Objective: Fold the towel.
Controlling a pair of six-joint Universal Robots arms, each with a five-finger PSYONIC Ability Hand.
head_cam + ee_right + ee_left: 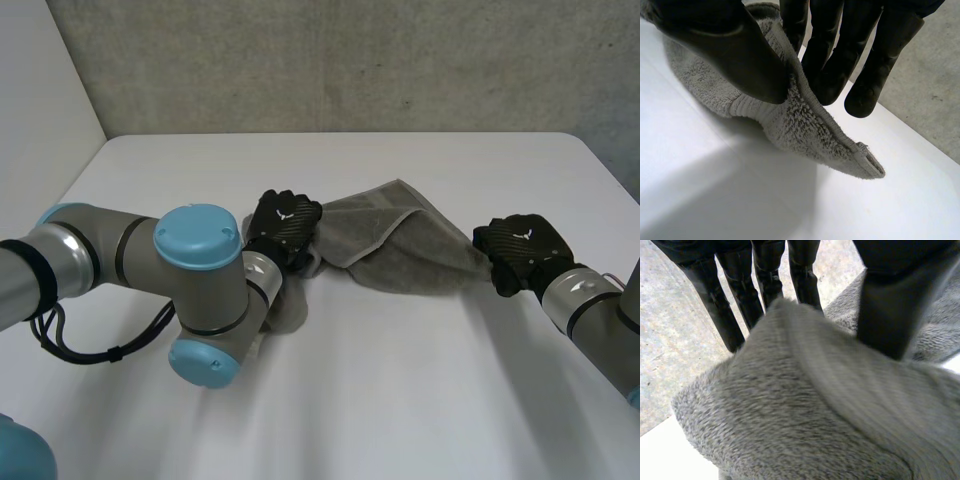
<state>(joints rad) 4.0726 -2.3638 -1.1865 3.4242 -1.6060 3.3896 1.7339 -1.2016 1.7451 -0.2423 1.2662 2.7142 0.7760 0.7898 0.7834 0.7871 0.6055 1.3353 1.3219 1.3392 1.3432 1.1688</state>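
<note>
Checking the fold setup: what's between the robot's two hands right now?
In the head view, the grey towel spans from the left hand to the right hand, each pinching it.

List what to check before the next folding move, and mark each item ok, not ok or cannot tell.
1. Left hand grips the towel: ok. In its wrist view the thumb and fingers pinch the cloth between them.
2. Right hand grips near a corner: ok. It pinches the edge just short of the corner's tip.
3. Towel flat between the hands: not ok. It is bunched, with a flap folded over.
4. Towel well inside the table edges: ok.
5. Towel's end by the left arm: cannot tell. The arm hides part of it.
</note>
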